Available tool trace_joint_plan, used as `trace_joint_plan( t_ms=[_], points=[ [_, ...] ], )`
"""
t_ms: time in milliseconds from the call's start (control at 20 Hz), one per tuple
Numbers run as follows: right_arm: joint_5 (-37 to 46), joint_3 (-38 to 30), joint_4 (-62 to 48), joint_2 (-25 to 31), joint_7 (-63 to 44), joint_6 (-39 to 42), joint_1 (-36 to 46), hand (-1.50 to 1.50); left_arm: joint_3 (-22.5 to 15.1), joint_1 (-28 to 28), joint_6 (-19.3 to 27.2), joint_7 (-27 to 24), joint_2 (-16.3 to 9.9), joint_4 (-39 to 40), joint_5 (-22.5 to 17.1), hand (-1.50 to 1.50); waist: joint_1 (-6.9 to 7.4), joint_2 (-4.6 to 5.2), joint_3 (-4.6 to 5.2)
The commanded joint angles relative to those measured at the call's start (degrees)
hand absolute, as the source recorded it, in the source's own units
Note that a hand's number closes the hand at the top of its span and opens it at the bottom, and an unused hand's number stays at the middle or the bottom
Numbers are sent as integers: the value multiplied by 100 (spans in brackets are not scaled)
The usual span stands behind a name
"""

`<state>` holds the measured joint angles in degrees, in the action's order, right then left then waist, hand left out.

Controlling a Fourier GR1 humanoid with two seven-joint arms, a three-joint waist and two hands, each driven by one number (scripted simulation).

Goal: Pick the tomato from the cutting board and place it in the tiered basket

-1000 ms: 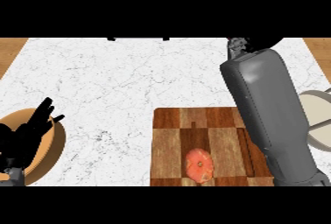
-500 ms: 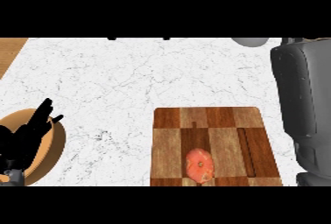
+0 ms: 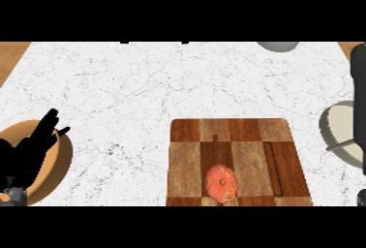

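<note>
A white marble counter fills most of the head view. At its left edge lies a round wooden bowl, tan inside. A grey round thing shows at the far edge, cut off by the frame; what it is cannot be told. Brown wood shows past the counter's far left corner.

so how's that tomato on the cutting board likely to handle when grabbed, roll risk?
The tomato looks squat and lumpy, so it would probably not roll far on the flat cutting board if nudged sideways. Its matte skin may not slip much between fingers. It is likely soft, so squeezing could bruise it. It sits near the board's lower edge, so a push that way might send it off.
</note>
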<state>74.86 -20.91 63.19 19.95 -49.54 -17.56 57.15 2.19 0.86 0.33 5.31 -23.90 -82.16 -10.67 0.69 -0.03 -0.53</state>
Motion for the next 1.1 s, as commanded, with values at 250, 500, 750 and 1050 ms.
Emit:
trace_joint_plan(
  t_ms=[250, 500, 750, 1050],
  points=[
    [1027, 708, -1267, 1296, 595, 1519, -84, 150, -44, 289, 83, 319, 62, 189, 90, 0, 25, 42, 66],
    [972, 927, -1267, 1791, 1389, 2245, -159, 150, 62, 357, -10, 269, 8, 213, 50, 0, -53, -6, 58],
    [970, 947, -1537, 1976, 1632, 2436, 201, 150, -20, 436, -35, 208, 105, 116, 158, 0, 29, 15, 54],
    [879, 976, -1812, 2365, 2253, 3024, 339, 150, 201, -31, -154, 336, -19, 510, 63, 0, -18, 31, 56]
  ],
)
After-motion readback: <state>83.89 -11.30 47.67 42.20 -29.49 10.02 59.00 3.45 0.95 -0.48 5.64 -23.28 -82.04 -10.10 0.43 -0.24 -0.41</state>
